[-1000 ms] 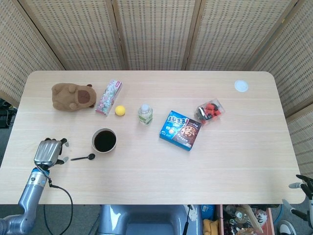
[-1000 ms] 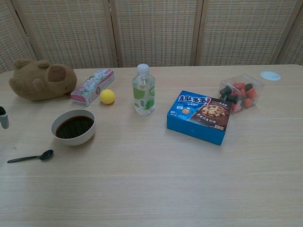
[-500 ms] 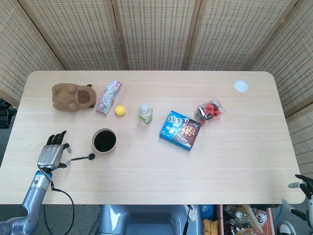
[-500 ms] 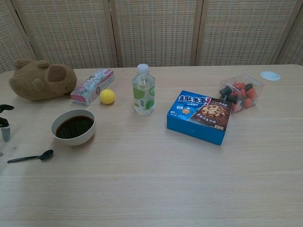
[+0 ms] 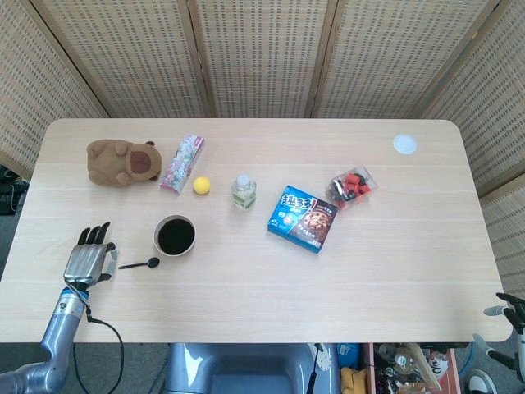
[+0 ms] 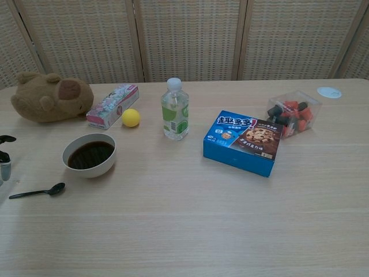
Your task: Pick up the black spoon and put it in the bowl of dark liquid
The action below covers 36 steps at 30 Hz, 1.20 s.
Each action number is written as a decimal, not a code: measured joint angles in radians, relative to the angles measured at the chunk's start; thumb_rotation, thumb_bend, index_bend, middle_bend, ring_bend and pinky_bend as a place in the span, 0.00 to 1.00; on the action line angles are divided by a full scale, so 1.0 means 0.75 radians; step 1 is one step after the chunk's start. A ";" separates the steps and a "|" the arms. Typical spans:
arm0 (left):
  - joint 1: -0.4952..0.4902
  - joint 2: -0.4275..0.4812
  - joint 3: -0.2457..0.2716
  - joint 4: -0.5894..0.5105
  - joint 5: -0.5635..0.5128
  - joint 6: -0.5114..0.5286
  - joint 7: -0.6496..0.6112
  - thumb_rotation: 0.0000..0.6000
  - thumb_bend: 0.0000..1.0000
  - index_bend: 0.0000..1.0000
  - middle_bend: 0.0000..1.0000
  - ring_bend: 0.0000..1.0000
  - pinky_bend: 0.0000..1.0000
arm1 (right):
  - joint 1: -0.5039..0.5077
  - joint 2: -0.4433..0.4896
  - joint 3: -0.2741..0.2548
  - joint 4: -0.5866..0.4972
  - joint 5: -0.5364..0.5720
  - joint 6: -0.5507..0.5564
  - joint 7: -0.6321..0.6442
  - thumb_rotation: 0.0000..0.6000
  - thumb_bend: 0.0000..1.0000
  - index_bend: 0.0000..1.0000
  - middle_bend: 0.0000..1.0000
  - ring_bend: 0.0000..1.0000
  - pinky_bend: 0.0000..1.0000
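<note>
Left hand (image 5: pixel 88 257) is down on the near-left part of the table (image 5: pixel 394 271), fingers spread and pointing away from the robot, holding nothing. Its fingertips just show at the left edge of the chest view.

Black spoon (image 5: pixel 139 264) lies flat on the table just right of that hand, handle end toward it, scoop end toward the bowl of dark liquid (image 5: pixel 175 235). Spoon is apart from the bowl, just in front of it. Handle tip is near the hand; contact cannot be made out.

Right hand (image 5: pixel 513 316) is held above the table's near-right corner, only partly in view; whether it is spread or closed cannot be told.

Further back: brown plush toy (image 5: pixel 123 161), floral packet (image 5: pixel 182 163), yellow ball (image 5: pixel 201 185), small bottle (image 5: pixel 243 191). Right of centre: blue cookie box (image 5: pixel 303 217), clear container (image 5: pixel 353 186) with red and dark pieces, white disc (image 5: pixel 404 144).
</note>
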 measured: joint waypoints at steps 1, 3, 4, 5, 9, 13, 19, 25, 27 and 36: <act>0.003 -0.005 -0.001 0.008 0.000 -0.004 0.002 1.00 0.46 0.52 0.00 0.00 0.00 | 0.001 0.000 0.000 0.000 0.000 -0.001 -0.001 1.00 0.30 0.47 0.34 0.22 0.31; 0.009 -0.015 -0.003 0.021 0.005 -0.018 0.005 1.00 0.46 0.52 0.00 0.00 0.00 | 0.001 -0.001 0.000 0.000 -0.001 -0.002 -0.001 1.00 0.30 0.47 0.34 0.22 0.31; 0.011 -0.018 -0.003 0.025 0.008 -0.024 0.007 1.00 0.46 0.52 0.00 0.00 0.00 | 0.001 -0.001 0.000 0.000 -0.001 -0.001 -0.001 1.00 0.30 0.47 0.34 0.22 0.31; 0.013 -0.022 -0.003 0.029 0.012 -0.030 0.009 1.00 0.46 0.52 0.00 0.00 0.00 | 0.001 -0.001 -0.001 0.001 -0.001 -0.002 -0.001 1.00 0.30 0.47 0.34 0.22 0.31; 0.019 -0.036 -0.010 0.040 0.021 -0.038 0.000 1.00 0.44 0.52 0.00 0.00 0.00 | 0.001 -0.001 0.000 0.001 0.000 -0.002 -0.001 1.00 0.30 0.47 0.34 0.22 0.31; 0.024 -0.045 -0.014 0.052 0.034 -0.039 -0.003 1.00 0.42 0.52 0.00 0.00 0.00 | 0.000 0.000 0.000 0.001 0.001 -0.002 -0.002 1.00 0.30 0.47 0.34 0.22 0.31; 0.026 -0.061 -0.026 0.067 0.050 -0.046 -0.008 1.00 0.41 0.52 0.00 0.00 0.00 | -0.001 -0.001 0.000 0.002 0.004 -0.004 -0.002 1.00 0.30 0.47 0.34 0.22 0.31; 0.024 -0.073 -0.037 0.080 0.060 -0.061 -0.001 1.00 0.37 0.50 0.00 0.00 0.00 | -0.001 -0.002 0.001 0.004 0.005 -0.005 -0.001 1.00 0.30 0.47 0.34 0.22 0.31; 0.023 -0.077 -0.042 0.082 0.061 -0.069 0.000 1.00 0.37 0.50 0.00 0.00 0.00 | -0.002 -0.001 0.001 0.005 0.007 -0.006 0.000 1.00 0.30 0.47 0.34 0.22 0.31; 0.023 -0.091 -0.055 0.090 0.067 -0.088 0.006 1.00 0.37 0.49 0.00 0.00 0.00 | -0.004 -0.003 0.002 0.010 0.009 -0.005 0.003 1.00 0.30 0.47 0.34 0.22 0.31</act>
